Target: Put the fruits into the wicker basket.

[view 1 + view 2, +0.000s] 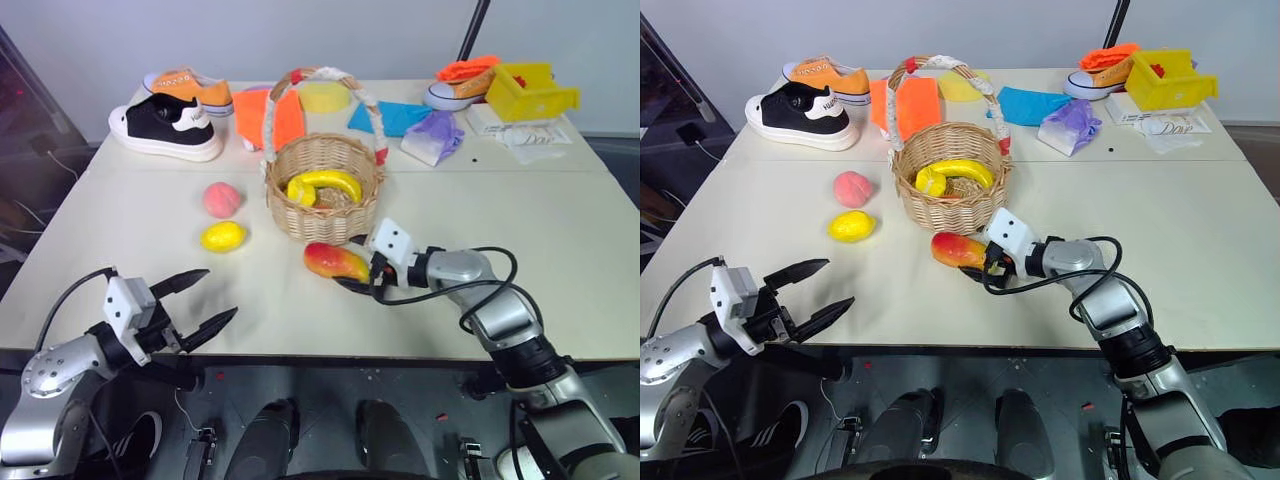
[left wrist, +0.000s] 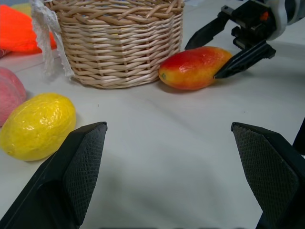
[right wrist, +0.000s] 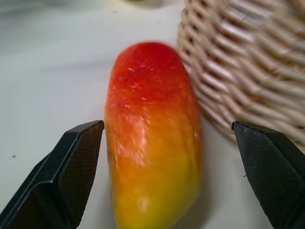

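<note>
With the mango [image 1: 336, 262] lying just in front of the basket [image 1: 322, 186] near the table's front edge, bracketed by the open right gripper [image 1: 362, 274], the fingers should be closed squarely at mid-length, clear of the wicker.

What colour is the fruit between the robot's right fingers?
The mango runs red to orange to yellow, clearest in the right wrist view.

White table [image 1: 560, 260], seamed across the far part. Near the front: mango [image 1: 336, 261] just before the wicker basket [image 1: 323, 190]; lemon [image 1: 223, 236] and peach [image 1: 221, 199] to its left. Along the back: black-and-white sneaker [image 1: 165, 127], orange sneaker [image 1: 188, 88], orange cloth [image 1: 270, 118], blue cloth [image 1: 392, 117], purple bag [image 1: 432, 137], yellow bin [image 1: 530, 92], papers [image 1: 525, 138].
</note>
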